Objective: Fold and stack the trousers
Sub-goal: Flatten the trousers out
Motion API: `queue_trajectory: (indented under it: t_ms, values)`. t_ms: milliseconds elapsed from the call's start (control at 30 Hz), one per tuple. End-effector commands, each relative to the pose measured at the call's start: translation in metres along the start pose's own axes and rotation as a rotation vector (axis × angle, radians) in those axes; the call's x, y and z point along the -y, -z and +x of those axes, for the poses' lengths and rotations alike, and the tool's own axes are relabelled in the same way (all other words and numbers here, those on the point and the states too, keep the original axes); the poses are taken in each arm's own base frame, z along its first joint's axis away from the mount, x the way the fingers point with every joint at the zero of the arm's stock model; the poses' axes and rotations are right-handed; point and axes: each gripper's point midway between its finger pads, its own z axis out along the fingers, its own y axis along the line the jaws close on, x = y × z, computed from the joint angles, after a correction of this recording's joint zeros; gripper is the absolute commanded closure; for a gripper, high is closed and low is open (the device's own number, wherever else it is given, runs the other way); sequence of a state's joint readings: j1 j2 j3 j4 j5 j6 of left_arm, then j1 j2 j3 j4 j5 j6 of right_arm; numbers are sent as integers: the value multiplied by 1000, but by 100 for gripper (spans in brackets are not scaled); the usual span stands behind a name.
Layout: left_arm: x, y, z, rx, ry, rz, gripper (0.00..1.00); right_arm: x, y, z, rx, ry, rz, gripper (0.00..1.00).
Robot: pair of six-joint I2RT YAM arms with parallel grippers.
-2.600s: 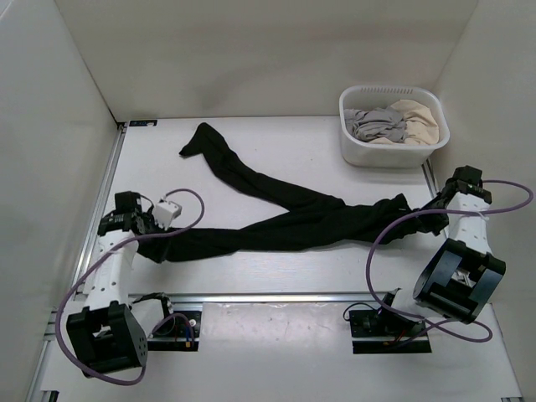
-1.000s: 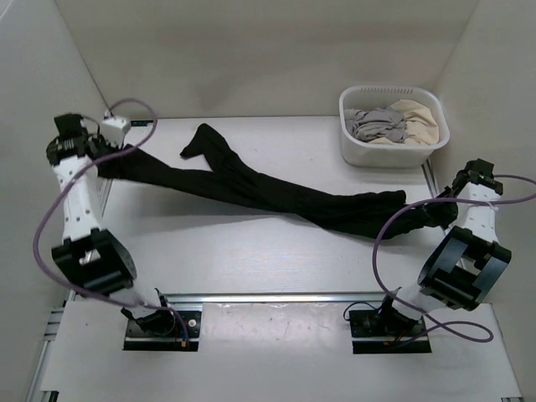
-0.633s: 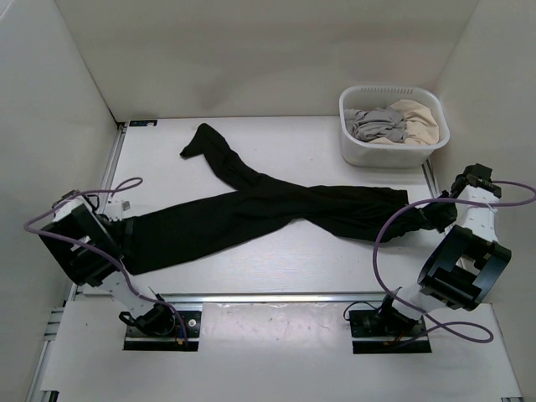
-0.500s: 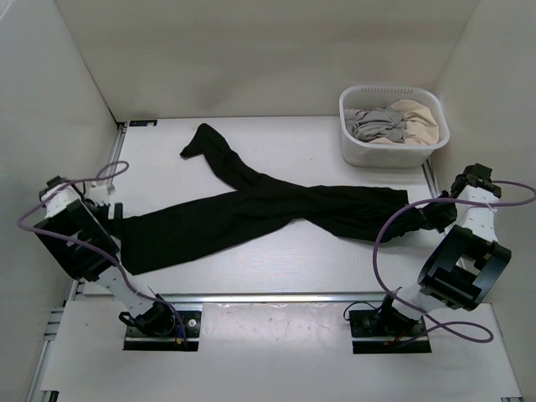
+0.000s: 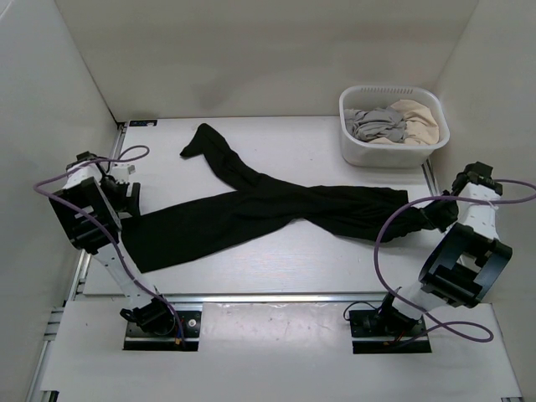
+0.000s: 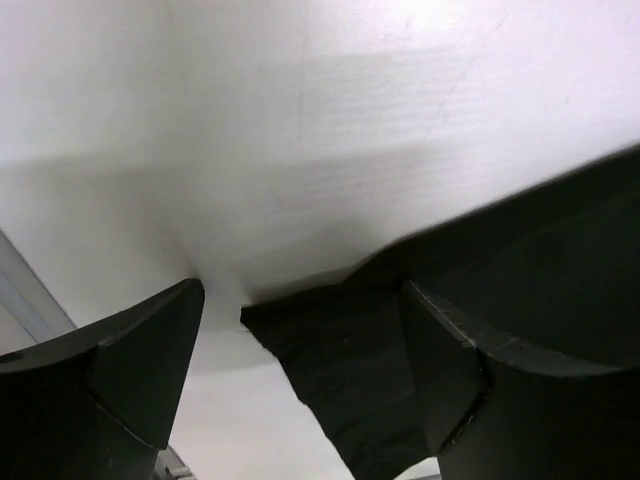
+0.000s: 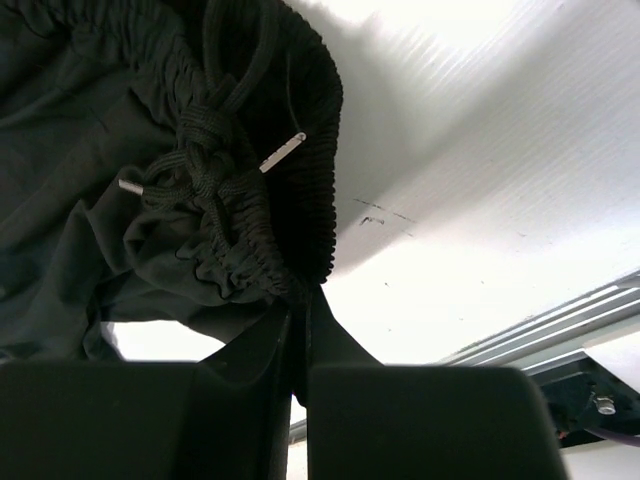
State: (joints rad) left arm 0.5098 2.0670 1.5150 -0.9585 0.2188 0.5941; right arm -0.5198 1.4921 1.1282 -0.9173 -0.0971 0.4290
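The black trousers (image 5: 276, 209) lie spread across the table. One leg runs to the far left (image 5: 201, 141), the other to the near left (image 5: 151, 243), and the legs cross in the middle. My right gripper (image 5: 435, 214) is shut on the waistband at the right end. In the right wrist view the gathered waistband and drawstring knot (image 7: 215, 190) hang from the closed gripper (image 7: 300, 345). My left gripper (image 5: 130, 197) is open at the hem of the near-left leg. In the left wrist view the hem corner (image 6: 330, 360) lies between the spread fingers (image 6: 140, 365), with no grip on it.
A white basket (image 5: 356, 149) with a grey garment (image 5: 377, 124) and a beige garment (image 5: 419, 117) stands at the back right. A metal rail (image 5: 276, 296) runs along the front, another (image 5: 107, 180) along the left. Walls enclose the table at left, back and right.
The left arm carried the leg end to the left, then laid it down at the near left and let go. It has since moved slightly back. The right gripper kept its hold.
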Motion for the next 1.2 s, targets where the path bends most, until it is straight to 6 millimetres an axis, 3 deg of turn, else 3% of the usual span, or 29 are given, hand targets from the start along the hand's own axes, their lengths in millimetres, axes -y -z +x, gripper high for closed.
queue_trajectory:
  t_ms: [0,67,100,133,167,233,333,367,433,467,533,567,600,667,700,767,800,833,867,900,933,1033,1067,1167]
  values:
    - [-1,1,24,-54,38,-19,9,-2,16,-15,46,18,16,100]
    - [11,-7,44,-100,35,13,14,-3,17,-18,50,19,14,100]
    - [15,-10,51,-116,39,24,24,-4,19,-22,64,20,18,100]
    - [18,-18,63,-154,33,41,46,-3,17,-19,46,8,26,100]
    - [19,-19,67,-169,34,39,86,-3,15,-21,42,8,28,100]
    - [22,-21,69,-169,18,55,86,-11,15,-21,17,-1,-24,100]
    - [7,14,30,-42,-10,-19,86,-19,26,-34,38,-14,-66,100]
    - [-7,42,-2,48,-24,-82,86,-17,29,-35,41,-15,-53,100]
    - [-17,98,-41,198,-61,-175,86,-13,38,-43,70,-22,-47,100]
    - [-26,140,-70,306,-88,-252,86,-11,38,-44,76,-22,-35,100]
    - [-23,193,-89,413,-131,-318,86,-7,42,-40,86,-29,-36,100]
    - [-21,219,-95,450,-152,-348,86,-4,35,-35,70,-33,-30,100]
    - [-16,230,-94,463,-167,-350,86,-2,33,-32,71,-32,-30,100]
    - [-10,229,-82,425,-181,-342,86,5,26,-21,44,-38,-9,100]
    - [-2,216,-65,382,-170,-310,86,14,17,-6,8,-46,17,98]
    - [8,199,-43,331,-180,-278,86,22,9,10,-23,-43,30,78]
    - [17,176,-21,269,-164,-230,86,28,4,18,-41,-46,47,65]
    - [21,177,-15,278,-166,-237,86,35,-2,32,-65,-50,57,45]
    - [25,172,-9,269,-164,-230,86,42,-3,36,-62,-39,83,37]
    - [31,159,5,237,-146,-203,86,44,0,37,-41,-36,91,32]
    - [33,163,7,252,-150,-215,86,46,2,36,-24,-34,99,26]
    - [36,159,11,259,-128,-215,86,44,14,29,24,4,134,23]
    - [37,155,14,250,-126,-208,86,37,23,15,76,25,134,23]
    - [36,152,15,238,-112,-209,86,22,32,-1,134,85,186,18]
